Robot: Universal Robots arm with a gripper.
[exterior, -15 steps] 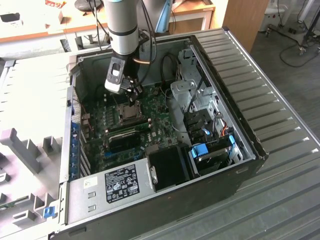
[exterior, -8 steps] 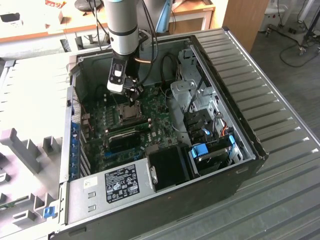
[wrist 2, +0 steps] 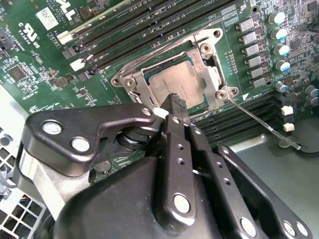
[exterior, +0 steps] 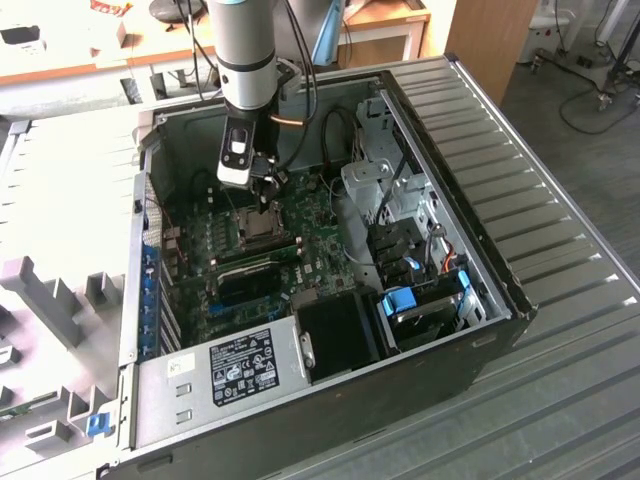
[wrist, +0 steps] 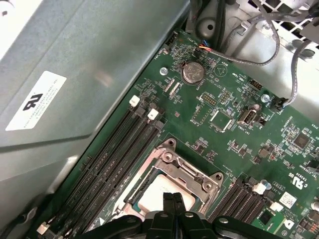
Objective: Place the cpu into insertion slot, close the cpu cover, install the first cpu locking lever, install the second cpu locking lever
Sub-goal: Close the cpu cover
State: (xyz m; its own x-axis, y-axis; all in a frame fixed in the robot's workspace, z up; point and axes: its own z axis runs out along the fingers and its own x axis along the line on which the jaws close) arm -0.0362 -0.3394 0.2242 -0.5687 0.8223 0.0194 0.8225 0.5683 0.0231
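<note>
A: Claw [wrist 2: 175, 101]?
B: Fingers pressed together, gripping nothing, tips just above the cpu [wrist 2: 174, 79].
A: Cpu position?
B: Seated in the slot [wrist: 134, 191], with the cover [wrist 2: 207, 47] down around it. One lever [wrist 2: 264, 124] juts out sideways.

The circuit board [wrist 2: 30, 64] is green, its memory slots [wrist 2: 149, 25] black. The chip [wrist 2: 169, 79] is dull silver-tan, its cover [wrist 2: 212, 74] grey, the gripper [wrist: 173, 198] black.
</note>
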